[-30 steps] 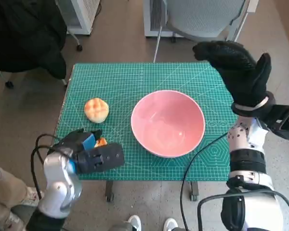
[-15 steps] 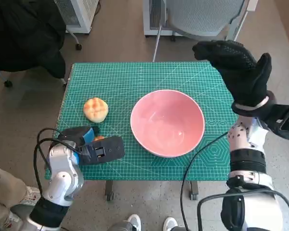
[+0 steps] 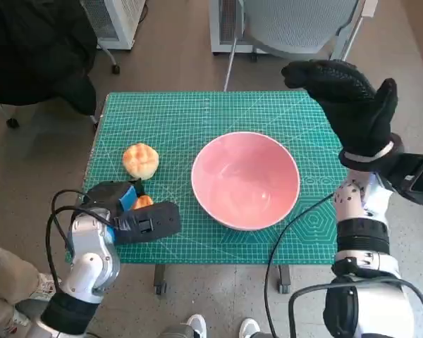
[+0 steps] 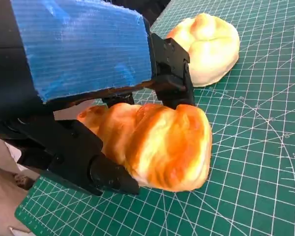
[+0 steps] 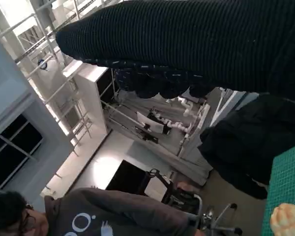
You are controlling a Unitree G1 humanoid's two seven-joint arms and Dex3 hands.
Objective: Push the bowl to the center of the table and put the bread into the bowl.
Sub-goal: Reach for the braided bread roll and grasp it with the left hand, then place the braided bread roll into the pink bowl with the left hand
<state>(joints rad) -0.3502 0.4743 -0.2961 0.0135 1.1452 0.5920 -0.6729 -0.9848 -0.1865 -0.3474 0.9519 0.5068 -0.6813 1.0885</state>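
On the green mat [image 3: 197, 116] that covers the table, in the head view, the pink bowl [image 3: 245, 179] sits a little toward the right edge of centre, upright, with nothing in it. A pale roll [image 3: 141, 160] lies near the left edge, well apart from the bowl. Just toward the front edge from the roll, the left hand [image 3: 137, 218] lies low over the mat at the front-left corner, and a glimpse of orange bread [image 3: 144, 202] shows at its fingers. The right hand [image 3: 349, 105] is raised above the right edge, fingers spread and holding nothing, clear of the bowl.

In the left wrist view, the left hand's black fingers [image 4: 169, 73] close on either side of the golden bread [image 4: 155, 142], which rests on the mat; the pale roll [image 4: 209, 46] lies just beyond it, not touching. The bread looks light and soft, with a glossy crust that would dent under pressure, so I judge a gentle hold across its broad middle suits it best. The bowl looks stiff and smooth, likely to slide readily on the mat when pushed at its rim.

In the right wrist view, the glove [image 5: 187, 44] runs as a dark band, its fingers visible. A person [image 5: 88, 214] in a grey top sits beyond, and a corner of the mat [image 5: 290, 182] with the roll [image 5: 287, 219] shows at the frame's edge.
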